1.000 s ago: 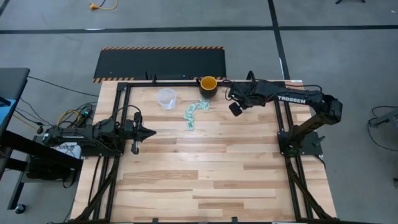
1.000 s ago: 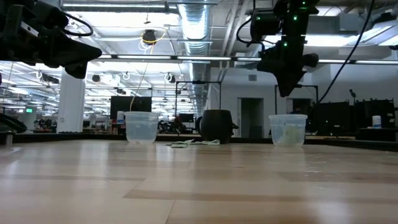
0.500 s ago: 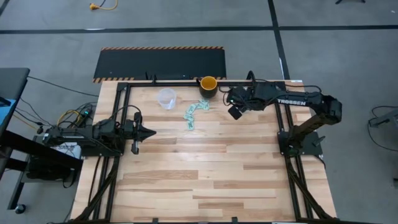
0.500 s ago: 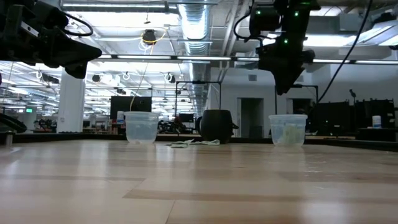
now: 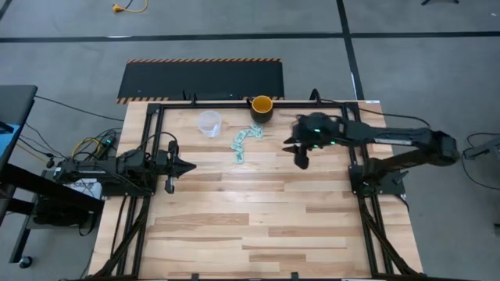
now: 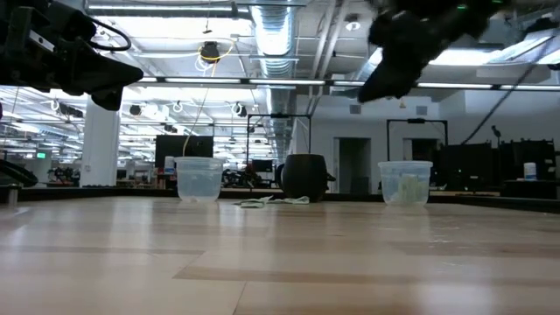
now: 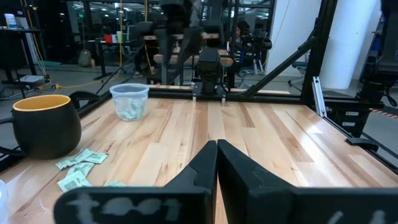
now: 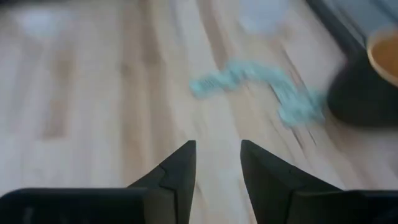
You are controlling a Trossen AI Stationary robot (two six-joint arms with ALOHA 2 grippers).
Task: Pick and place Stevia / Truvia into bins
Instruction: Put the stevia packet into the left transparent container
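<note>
Right pincer [image 5: 301, 160] sits off the worktop [image 5: 258, 226], roughly at 3 o'clock from the sachet pile, nothing between its fingers. In the right wrist view the two dark fingers [image 8: 180, 168] stand apart with bare wood showing in the gap, so it is empty and spread, likely after letting go over the right cup. The wrist camera faces the Stevia sachets [image 5: 242, 143], but the arm is drawing back toward its own side.

Sachets: a loose light green and white trail lying flat on the wood, between the left clear cup [image 5: 208, 122] and the yellow-orange mug [image 5: 262, 108], at about 7 o'clock from the mug. Scattered thin and flat, so a pick probably needs the fingertips brought down almost to the wood.

Second clear cup [image 6: 404, 182] shows in the low view and in the left wrist view, with a few sachets already in it; in the high view the right arm covers it. The left cup looks empty from above.

Left pincer [image 5: 183, 166] waits at 9 o'clock on the worktop, well apart from the pile. Left wrist view shows its fingers [image 7: 205, 168] pressed together, holding nothing.
</note>
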